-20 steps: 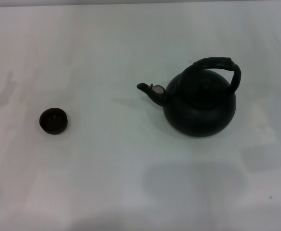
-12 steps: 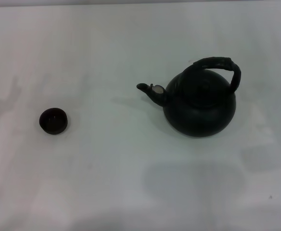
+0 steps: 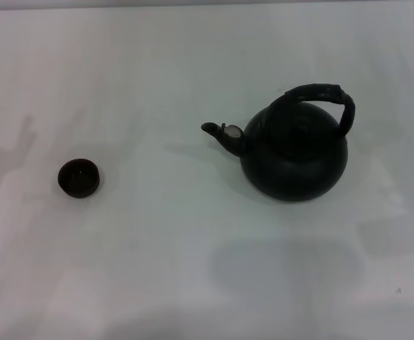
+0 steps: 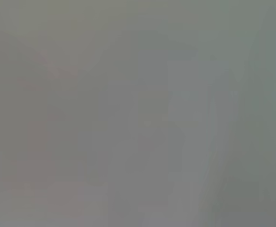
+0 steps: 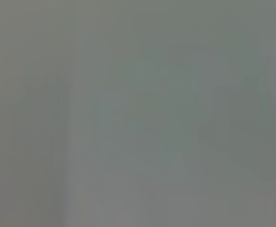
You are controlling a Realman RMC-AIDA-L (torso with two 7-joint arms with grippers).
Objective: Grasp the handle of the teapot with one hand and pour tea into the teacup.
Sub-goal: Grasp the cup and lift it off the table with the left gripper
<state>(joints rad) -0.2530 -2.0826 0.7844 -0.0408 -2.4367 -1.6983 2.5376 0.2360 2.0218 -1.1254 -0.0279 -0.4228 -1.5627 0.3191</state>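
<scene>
teapot [image 3: 295,161] upright, right half of counter [image 3: 193,269], spout toward left edge | handle [image 3: 320,95] arched over it | teacup [image 3: 79,177] well apart, near left edge | pincers out of sight, state untellable

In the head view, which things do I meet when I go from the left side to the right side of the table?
teacup → spout → teapot, with its handle arching over the top.

Place unclear: only bare white tabletop [image 3: 193,269]
</scene>
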